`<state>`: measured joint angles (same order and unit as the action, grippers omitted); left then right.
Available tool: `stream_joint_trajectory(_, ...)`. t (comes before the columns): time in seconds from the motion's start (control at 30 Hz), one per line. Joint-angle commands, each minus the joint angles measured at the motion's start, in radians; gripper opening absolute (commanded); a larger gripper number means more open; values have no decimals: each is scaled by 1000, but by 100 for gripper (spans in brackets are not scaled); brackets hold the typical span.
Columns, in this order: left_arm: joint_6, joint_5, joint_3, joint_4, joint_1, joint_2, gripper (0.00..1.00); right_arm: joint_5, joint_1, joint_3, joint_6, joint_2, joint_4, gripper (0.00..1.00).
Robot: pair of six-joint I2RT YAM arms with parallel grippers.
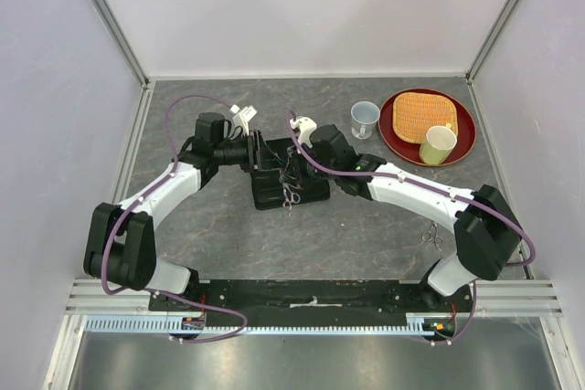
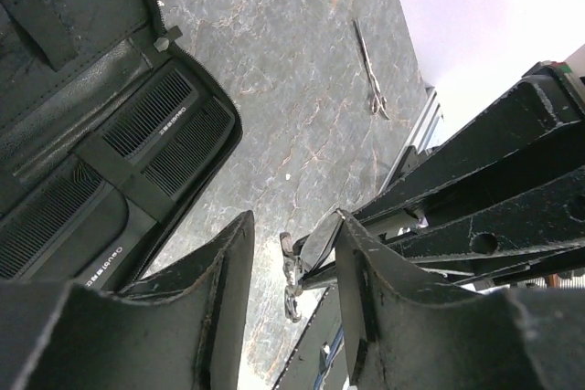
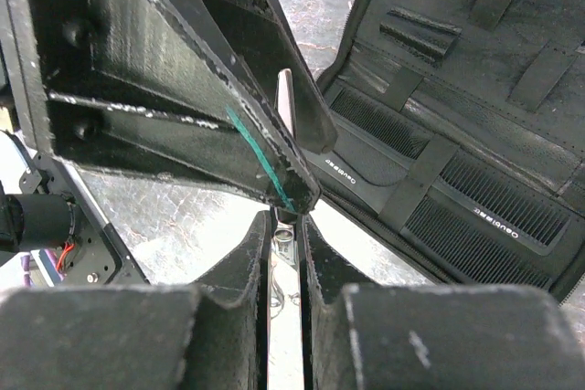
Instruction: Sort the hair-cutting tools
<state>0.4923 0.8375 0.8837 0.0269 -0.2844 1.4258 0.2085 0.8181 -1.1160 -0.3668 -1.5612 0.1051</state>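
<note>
**Scissors held over the open case, left end effector partly open around the blade**

The two combs (image 3: 498, 198) (image 3: 379, 125) already lie side by side under a strap in the open case (image 3: 439, 6), so the scissors look like the step in hand. The right end effector (image 3: 285, 226) is narrowed onto one pair of scissors (image 3: 285, 102), gripping it near the handles, with the blade pointing up just beside the case's edge. The left end effector (image 2: 294, 226) is at the same spot. Its fingers stand partly apart on either side of the scissors, and the views do not show whether they touch the metal.

This looks like a handover or a two-handed steadying before the scissors go into the case. Next, the left end effector would probably need a firm hold on the thin blade before the right one lets go. The scissors would then have to be lined up with a free strap.

The second pair of scissors (image 1: 431, 237) lies on the surface (image 2: 302, 25), well apart from the case and near the right arm's base. It is not yet put away.
</note>
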Motion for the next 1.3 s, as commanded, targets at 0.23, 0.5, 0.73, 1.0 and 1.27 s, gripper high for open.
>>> stream_joint_trajectory(0.23, -77, -23, 64, 80, -16, -10, 2, -46, 15, -87, 17, -2, -18, 0)
stream_joint_trajectory(0.5, -112, -172, 259, 283, 5, -2, 2, -285, 13, -174, 46, 116, 90, 86)
stream_joint_trajectory(0.73, 89, -189, 501, 447, 71, 21, 2, -413, -69, -180, -64, 194, 137, 98)
stream_joint_trajectory(1.0, 601, -241, 433, 340, 139, -106, 2, -60, -151, -95, -216, 222, -57, 98)
stream_joint_trajectory(1.27, 816, -209, 396, 283, 160, -139, 2, 113, -149, -53, -420, 152, -343, 95)
